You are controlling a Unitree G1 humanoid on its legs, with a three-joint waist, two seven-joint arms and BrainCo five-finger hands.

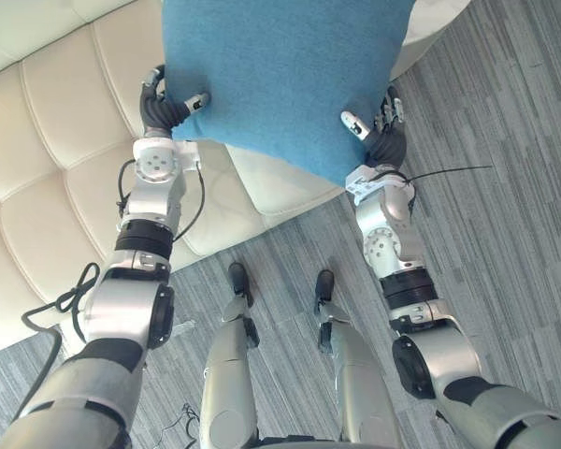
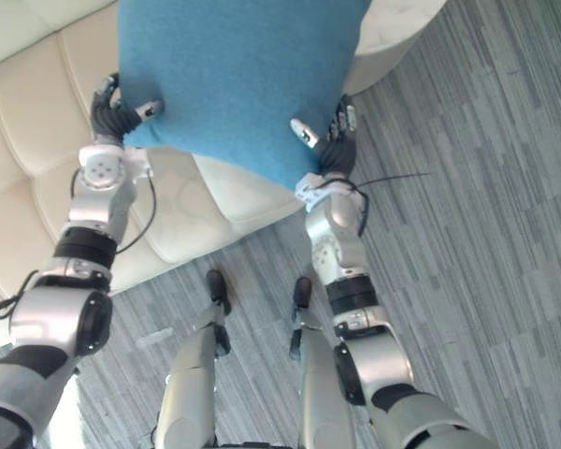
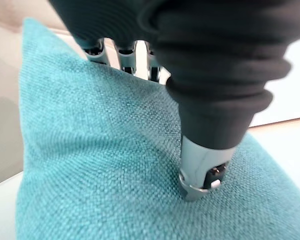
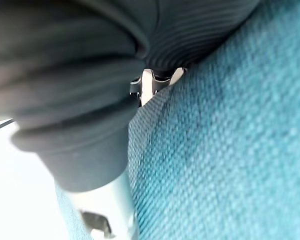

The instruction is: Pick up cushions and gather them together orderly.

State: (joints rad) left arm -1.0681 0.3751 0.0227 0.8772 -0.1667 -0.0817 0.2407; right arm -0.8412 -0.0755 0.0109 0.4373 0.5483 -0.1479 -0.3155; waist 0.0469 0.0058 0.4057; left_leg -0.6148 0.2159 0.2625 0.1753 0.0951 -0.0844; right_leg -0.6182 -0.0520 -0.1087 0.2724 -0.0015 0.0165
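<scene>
Blue cushion point(image 1: 280, 75) is up in the air in front of me, held flat-on between both hands. It's lifted clear of the cream sofa point(image 1: 56, 140) and hangs over the sofa's front edge, with the grey carpet point(image 1: 505, 187) below.

Left hand point(image 1: 159, 110) has the lower left edge. The thumb point(image 3: 202, 170) is dug into the near face and dents the weave, and the fingers point(image 3: 122, 50) are hooked over the edge to the far side. That's a pinch, still closing on the fabric.

Right hand point(image 1: 385, 140) does the mirror job on the lower right edge, with its thumb laid on the near face and its dark tips up at the rim. From my right wrist those fingers are mostly hidden behind the cover, so I read that grip as still closing on the cushion rather than see all of it.

Why two hands, low on opposite edges? A soft thing this wide would fold and droop if I held it by one corner. Held on both sides it hangs square, and I can set it down straight. I'm holding it high so its bottom corner clears the seat.

My call is that this is the carry, mid-task. The next move would be lowering it neatly into line with its fellows, wherever they end up gathered. The risk is a thumb slipping on the loose cloth, so the cushion swings skew and lands crooked.
</scene>
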